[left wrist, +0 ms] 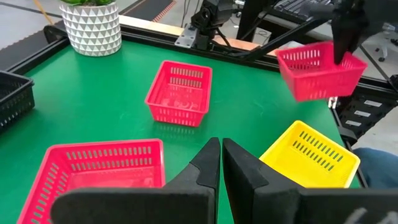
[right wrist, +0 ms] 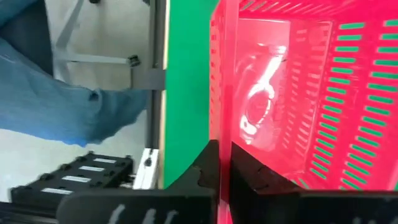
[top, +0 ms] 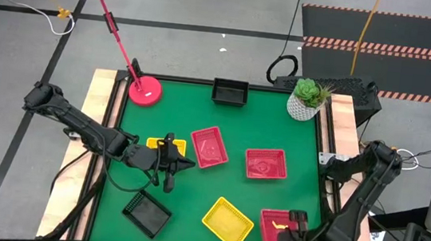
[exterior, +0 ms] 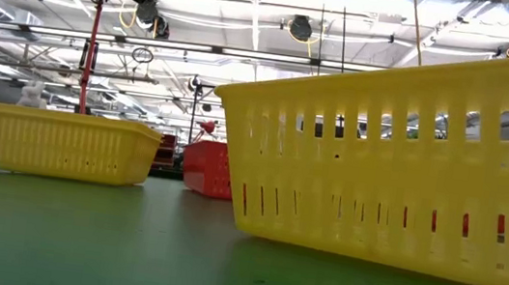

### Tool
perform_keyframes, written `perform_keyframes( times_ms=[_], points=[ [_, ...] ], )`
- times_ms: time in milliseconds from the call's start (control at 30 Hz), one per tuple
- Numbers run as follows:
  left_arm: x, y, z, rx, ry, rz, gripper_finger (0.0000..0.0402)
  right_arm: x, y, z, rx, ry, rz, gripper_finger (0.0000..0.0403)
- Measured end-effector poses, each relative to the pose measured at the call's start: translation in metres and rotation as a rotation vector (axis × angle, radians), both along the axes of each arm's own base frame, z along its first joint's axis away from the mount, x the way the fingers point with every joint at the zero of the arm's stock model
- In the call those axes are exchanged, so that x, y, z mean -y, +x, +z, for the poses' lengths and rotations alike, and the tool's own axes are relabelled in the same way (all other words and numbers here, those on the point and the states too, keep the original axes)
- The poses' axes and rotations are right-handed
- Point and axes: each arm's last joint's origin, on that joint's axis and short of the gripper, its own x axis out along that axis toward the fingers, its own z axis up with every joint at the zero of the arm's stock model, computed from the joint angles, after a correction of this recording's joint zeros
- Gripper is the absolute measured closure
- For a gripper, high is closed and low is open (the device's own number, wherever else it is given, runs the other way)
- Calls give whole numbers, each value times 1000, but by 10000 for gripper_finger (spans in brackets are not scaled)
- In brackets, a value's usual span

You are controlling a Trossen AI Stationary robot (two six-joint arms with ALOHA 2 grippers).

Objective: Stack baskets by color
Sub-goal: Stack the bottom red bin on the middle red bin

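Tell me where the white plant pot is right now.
In the high view the white plant pot stands at the table's far right corner, right of the black basket on the far edge and beyond the red basket.

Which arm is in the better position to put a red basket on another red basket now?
Probably the right. The right gripper is shut on the rim of a red basket, lifted off the table in the left wrist view. The left gripper is shut and empty, between a yellow basket and another red one.
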Motion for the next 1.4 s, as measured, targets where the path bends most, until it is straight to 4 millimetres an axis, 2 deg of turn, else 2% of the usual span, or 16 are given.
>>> perform_keyframes(
  times_ms=[300, 533, 1033, 1400],
  points=[
    [2, -1, -1, -8, 9, -9, 383, 25, 3, 57, 52, -144, 53, 401],
    [1, -1, -2, -19, 14, -9, 383, 46, 12, 79, 47, -183, 84, 401],
    [1, -2, -2, -23, 15, -8, 383, 93, 53, 84, 63, -243, 142, 401],
    [2, -2, -2, -27, 16, -11, 382, 130, 74, 84, 66, -318, 149, 401]
  ],
)
